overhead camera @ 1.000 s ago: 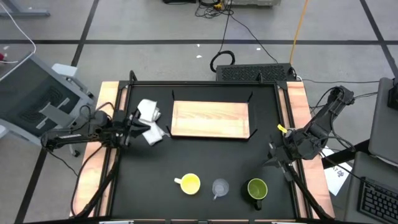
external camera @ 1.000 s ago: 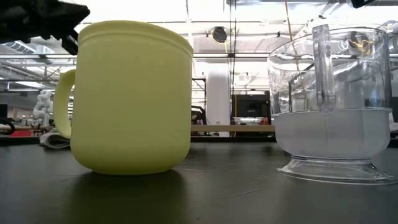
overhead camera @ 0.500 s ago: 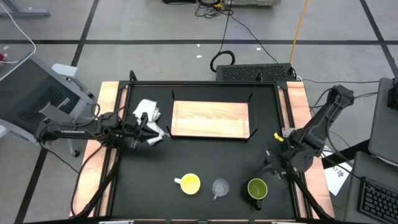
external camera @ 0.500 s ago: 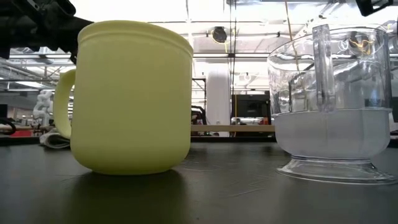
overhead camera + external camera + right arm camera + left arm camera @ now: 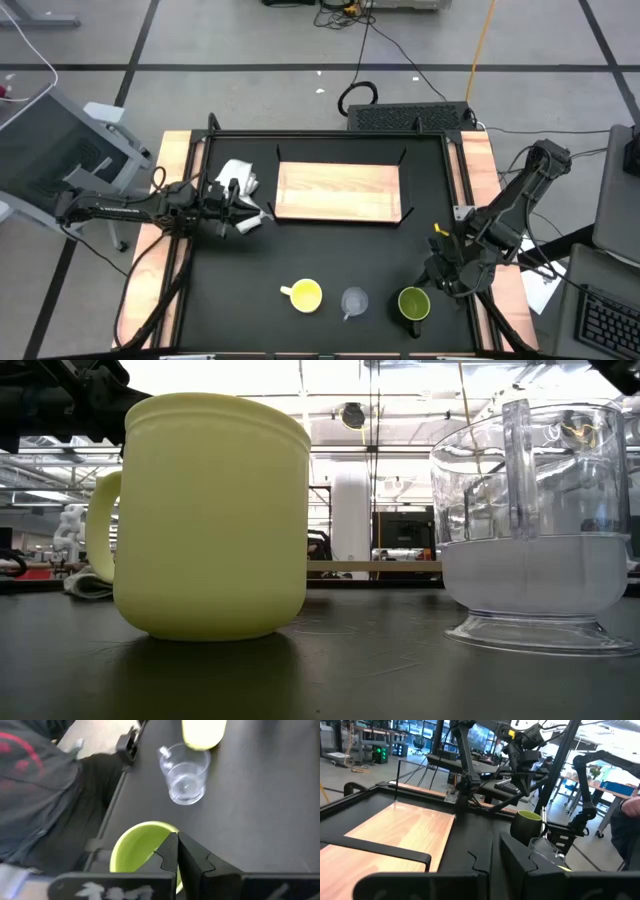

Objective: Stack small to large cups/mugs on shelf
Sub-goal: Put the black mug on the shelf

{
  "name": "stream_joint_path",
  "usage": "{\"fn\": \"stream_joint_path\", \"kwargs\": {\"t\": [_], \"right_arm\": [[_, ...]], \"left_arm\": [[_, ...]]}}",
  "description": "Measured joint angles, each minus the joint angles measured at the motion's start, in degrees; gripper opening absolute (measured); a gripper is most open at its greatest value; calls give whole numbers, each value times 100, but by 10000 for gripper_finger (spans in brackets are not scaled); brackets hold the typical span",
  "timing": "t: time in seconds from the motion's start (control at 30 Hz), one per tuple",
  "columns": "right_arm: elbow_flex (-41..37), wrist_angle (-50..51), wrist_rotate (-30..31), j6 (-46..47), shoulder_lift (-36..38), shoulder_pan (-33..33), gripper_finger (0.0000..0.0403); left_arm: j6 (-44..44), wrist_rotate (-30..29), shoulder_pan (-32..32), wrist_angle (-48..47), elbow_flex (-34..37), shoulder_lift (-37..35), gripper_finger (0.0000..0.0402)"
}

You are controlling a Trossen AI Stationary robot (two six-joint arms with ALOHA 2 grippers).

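3 cups (image 5: 353,300) waiting along front edge; right gripper (image 5: 444,271), fingers closed, nearing green mug (image 5: 413,304); opening needed.

grey floor (image 5: 250,40) with dark lines, loose cables (image 5: 370,40); bright ceiling lights (image 5: 400,380).

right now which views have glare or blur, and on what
Low view: bright ceiling lights wash out the background above the yellow mug, and the clear glass cup bends what shows through it. Right wrist view: the green mug and the near edge look soft and smeared. High view: evenly lit.
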State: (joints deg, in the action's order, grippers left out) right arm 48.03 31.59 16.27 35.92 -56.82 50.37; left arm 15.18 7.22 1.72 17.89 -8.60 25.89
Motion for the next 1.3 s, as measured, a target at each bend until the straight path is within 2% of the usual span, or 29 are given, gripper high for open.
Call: {"fn": "stream_joint_path", "kwargs": {"t": [0.13,0.27,0.43,0.67,0.8,1.1,1.3], "right_arm": [[164,410,-516,479,-236,0,0],[293,804,-736,808,-402,-22,0],[295,746,-820,950,-538,-185,0],[295,629,-1499,908,-700,-628,7],[295,640,-1817,865,-750,-893,38],[295,935,-2083,908,-752,-1207,146],[293,966,-2096,937,-752,-1259,181]], "left_arm": [[2,0,0,2,0,73,33],[4,0,0,31,0,79,33],[7,-2,0,35,0,79,33],[38,-4,0,37,-2,79,33],[37,-4,0,37,-2,79,33],[31,-4,0,34,-2,79,33],[24,-4,0,14,-2,79,33]]}}
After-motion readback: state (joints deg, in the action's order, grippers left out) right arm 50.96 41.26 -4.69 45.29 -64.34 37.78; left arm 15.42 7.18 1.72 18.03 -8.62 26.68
